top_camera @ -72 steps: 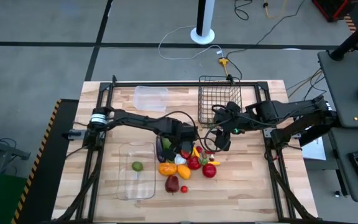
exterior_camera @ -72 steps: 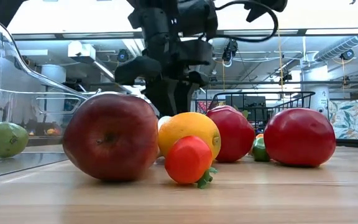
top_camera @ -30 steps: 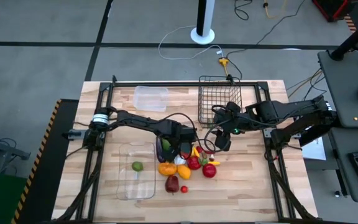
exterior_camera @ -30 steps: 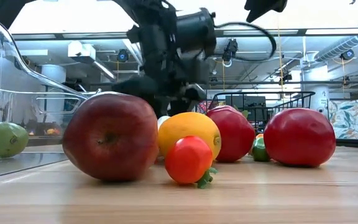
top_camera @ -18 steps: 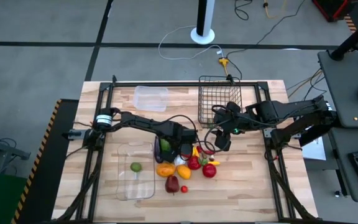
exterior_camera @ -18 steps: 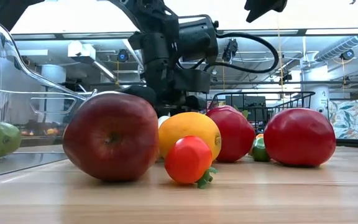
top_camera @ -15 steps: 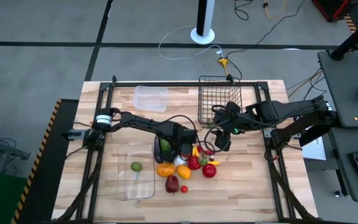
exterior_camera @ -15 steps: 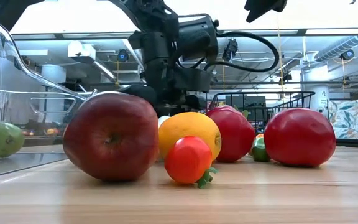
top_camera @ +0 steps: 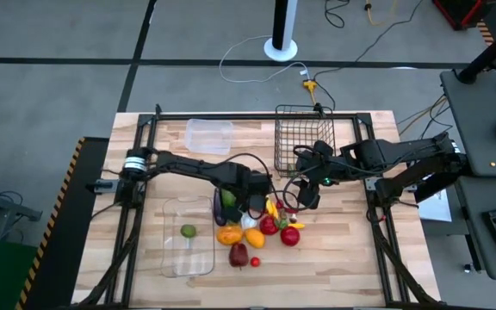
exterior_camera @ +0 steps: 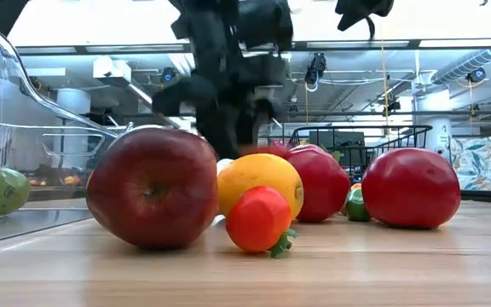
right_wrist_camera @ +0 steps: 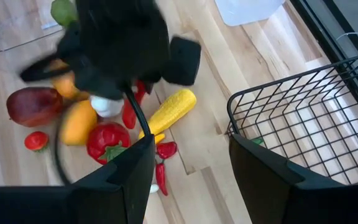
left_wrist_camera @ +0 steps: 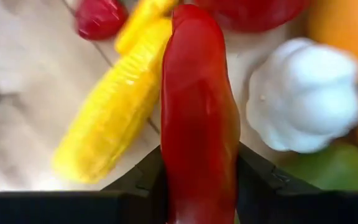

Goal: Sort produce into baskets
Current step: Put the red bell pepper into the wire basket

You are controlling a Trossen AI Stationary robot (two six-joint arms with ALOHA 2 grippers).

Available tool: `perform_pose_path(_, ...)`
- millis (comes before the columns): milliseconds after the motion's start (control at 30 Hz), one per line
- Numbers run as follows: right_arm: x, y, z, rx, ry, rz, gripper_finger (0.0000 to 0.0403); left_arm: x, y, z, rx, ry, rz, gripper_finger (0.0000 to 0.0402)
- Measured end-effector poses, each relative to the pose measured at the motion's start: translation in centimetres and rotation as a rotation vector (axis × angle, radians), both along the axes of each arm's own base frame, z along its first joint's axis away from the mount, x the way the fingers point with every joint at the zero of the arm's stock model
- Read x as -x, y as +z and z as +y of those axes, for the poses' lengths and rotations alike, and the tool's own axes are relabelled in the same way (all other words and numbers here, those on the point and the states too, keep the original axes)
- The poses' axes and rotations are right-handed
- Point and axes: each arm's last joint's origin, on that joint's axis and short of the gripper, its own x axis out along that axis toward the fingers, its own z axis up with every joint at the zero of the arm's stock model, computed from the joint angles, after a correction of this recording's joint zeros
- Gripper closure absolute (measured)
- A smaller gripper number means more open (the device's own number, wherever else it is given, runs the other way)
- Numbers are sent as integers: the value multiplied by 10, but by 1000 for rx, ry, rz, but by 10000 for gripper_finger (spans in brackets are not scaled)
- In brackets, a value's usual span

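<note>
The produce lies in a heap (top_camera: 261, 226) at mid-table: a yellow corn cob (left_wrist_camera: 114, 106), a white bulb (left_wrist_camera: 303, 93), a red apple (exterior_camera: 152, 188), an orange (exterior_camera: 258, 183), tomatoes and peppers. My left gripper (top_camera: 250, 202) stands over the heap, shut on a long red pepper (left_wrist_camera: 197, 112). My right gripper (right_wrist_camera: 191, 168) is open and empty, right of the heap beside the black wire basket (top_camera: 304, 133). A green fruit (top_camera: 188, 230) lies in the long clear tray (top_camera: 169, 258). The small clear tub (top_camera: 208, 135) stands at the far side. My left gripper pinches the long red pepper's two sides (left_wrist_camera: 194, 177) between its two fingers (left_wrist_camera: 138, 180), near one end of the pepper. The fingers come from above, pointing down, and the pepper sticks out roughly level across them. Whether its far tip (right_wrist_camera: 128, 121) touches the heap, I cannot tell.
Bare wood lies at the near right of the table and between the heap and the wire basket (right_wrist_camera: 303, 118). Small red chillies (right_wrist_camera: 160, 171) lie beside the corn cob (right_wrist_camera: 169, 112). Black frame rails run along the table's edges.
My left gripper has closed on the red pepper, and the arm has swung slightly. My right gripper has kept still.
</note>
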Motion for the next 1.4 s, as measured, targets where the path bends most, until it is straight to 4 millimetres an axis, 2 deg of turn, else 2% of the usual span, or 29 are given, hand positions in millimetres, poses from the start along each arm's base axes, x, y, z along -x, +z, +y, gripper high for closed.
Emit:
perform_pose_path(133, 0, 0, 0, 0, 0, 0, 204, 13, 38, 1, 4, 5, -78, 290)
perform_pose_path(300, 0, 0, 0, 0, -1, 2, 204, 41, 80, 10, 6, 44, -136, 290)
perform_pose_path(400, 0, 0, 0, -5, -8, 0, 204, 60, 100, 23, -10, 102, -157, 290)
perform_pose_path(500, 0, 0, 0, -5, -7, -1, 204, 80, 110, 38, -58, 170, -170, 291)
perform_pose_path(667, 0, 0, 0, -5, -7, -1, 204, 117, 113, 69, -107, 256, -138, 291)
perform_pose_path(833, 0, 0, 0, 1, -10, -4, 204, 153, 109, 111, -148, 345, -105, 291)
perform_pose_path(1000, 0, 1, -1, 36, -15, -7, 204, 176, 104, 155, -54, 500, -112, 291)
perform_pose_path(1200, -1, 1, -1, 54, -15, -10, 204, 178, 91, 190, -13, 581, -73, 291)
perform_pose_path(1400, -1, 1, -1, 60, -7, -8, 204, 166, 76, 206, 3, 580, -17, 291)
